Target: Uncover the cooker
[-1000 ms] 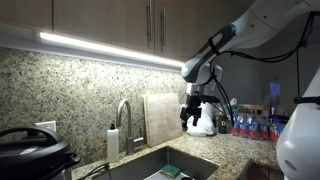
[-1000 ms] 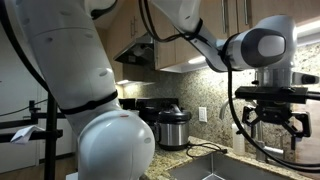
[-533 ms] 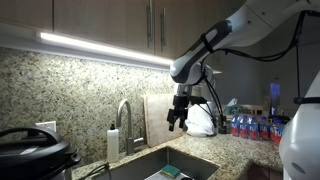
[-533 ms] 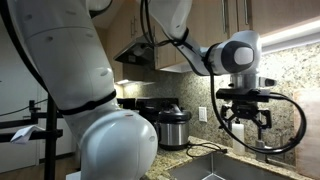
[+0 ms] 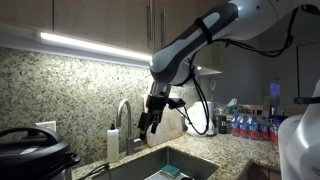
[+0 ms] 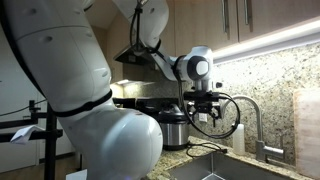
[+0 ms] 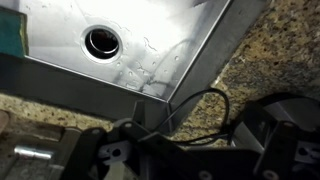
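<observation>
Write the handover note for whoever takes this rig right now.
Gripper: looks open and empty, in the air over the sink, near the faucet.
Cooker: on the counter beyond the faucet, apart from the gripper, lid on.
Done: nothing on the cooker yet.
Left: reach the cooker, grip the lid's top handle, lift the lid off.

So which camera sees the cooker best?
An exterior view shows the large round black pressure cooker closest, its domed lid and steel rim unblocked, though cropped. In an exterior view it looks small. The wrist view shows mostly steel sink and granite counter.
</observation>
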Tool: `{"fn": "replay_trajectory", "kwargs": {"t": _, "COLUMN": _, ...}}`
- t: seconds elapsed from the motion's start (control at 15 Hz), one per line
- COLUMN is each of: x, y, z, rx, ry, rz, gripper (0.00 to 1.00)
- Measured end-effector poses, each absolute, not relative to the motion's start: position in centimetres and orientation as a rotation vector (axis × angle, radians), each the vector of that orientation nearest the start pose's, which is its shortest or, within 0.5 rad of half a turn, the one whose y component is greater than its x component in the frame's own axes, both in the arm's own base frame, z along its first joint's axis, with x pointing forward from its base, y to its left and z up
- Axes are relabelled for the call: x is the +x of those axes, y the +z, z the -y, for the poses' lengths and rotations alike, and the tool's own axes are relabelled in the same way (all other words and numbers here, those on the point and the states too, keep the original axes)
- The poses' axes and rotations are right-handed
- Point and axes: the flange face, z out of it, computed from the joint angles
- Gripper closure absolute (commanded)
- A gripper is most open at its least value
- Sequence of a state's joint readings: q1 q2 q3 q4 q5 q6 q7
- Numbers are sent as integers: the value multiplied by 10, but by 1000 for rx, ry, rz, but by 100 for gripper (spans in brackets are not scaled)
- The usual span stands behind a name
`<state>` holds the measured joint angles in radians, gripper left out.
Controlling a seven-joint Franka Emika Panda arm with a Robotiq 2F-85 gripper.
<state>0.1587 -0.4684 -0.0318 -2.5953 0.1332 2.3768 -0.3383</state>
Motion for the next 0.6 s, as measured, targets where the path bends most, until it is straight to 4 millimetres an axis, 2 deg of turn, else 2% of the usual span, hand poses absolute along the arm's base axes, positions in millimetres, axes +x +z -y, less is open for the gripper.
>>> {"fn": "replay_trajectory", "kwargs": {"t": 0.27, "x": 425, "y": 468, "z": -123, "rx": -2933, "ry": -625, "rz": 785, "gripper": 0}}
{"fn": "replay_trajectory", "kwargs": {"t": 0.47, "x": 444, "y": 488, "z": -156, "rx": -2851, "ry": -840, "rz": 846, "gripper": 0}}
{"fn": "replay_trajectory", "kwargs": {"t": 0.6, "x": 454, "y": 498, "z": -174, "rx": -2781, "ry": -915, "rz": 884, "gripper": 0}}
